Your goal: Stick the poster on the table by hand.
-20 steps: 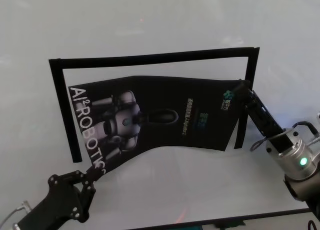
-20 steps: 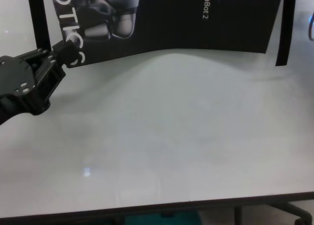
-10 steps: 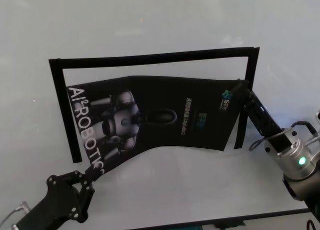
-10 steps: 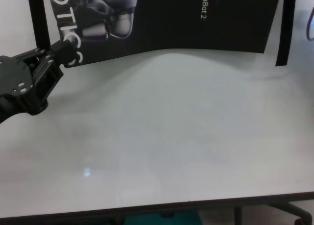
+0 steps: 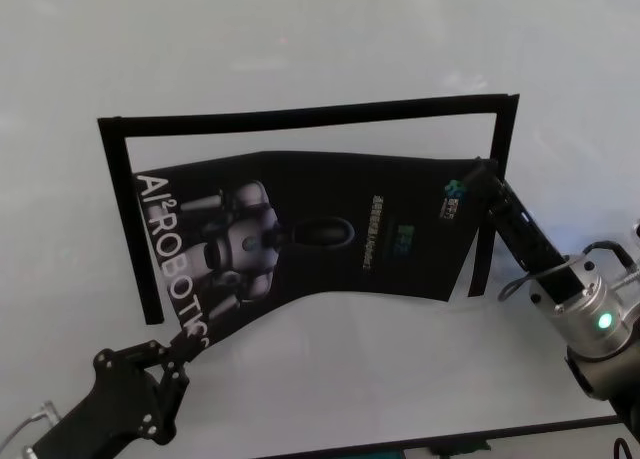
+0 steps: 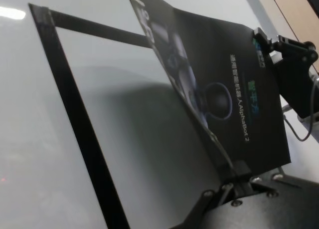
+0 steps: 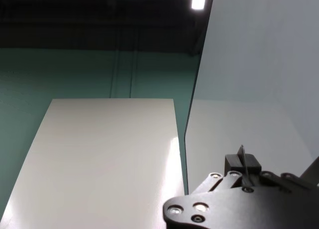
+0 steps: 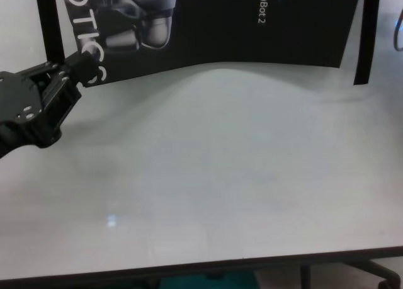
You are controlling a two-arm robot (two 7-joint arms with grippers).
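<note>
The black poster (image 5: 330, 234), with its silver robot picture and white lettering, hangs slightly arched above the white table (image 5: 360, 379). My left gripper (image 5: 178, 351) is shut on the poster's near left corner, by the lettering; the chest view shows this gripper (image 8: 80, 61) too. My right gripper (image 5: 478, 171) is shut on the far right corner. In the left wrist view the poster (image 6: 224, 89) rises from the left gripper (image 6: 234, 171) toward the right gripper (image 6: 271, 42). The right wrist view shows the right gripper (image 7: 242, 166) pinching the thin sheet edge.
A black tape outline (image 5: 300, 114) marks three sides of a rectangle on the table, with strips at the left (image 5: 130, 219) and right (image 5: 495, 179). The table's near edge (image 8: 201, 267) runs across the bottom of the chest view.
The left gripper and the poster's near left corner have hardly moved. The right gripper has hardly moved.
</note>
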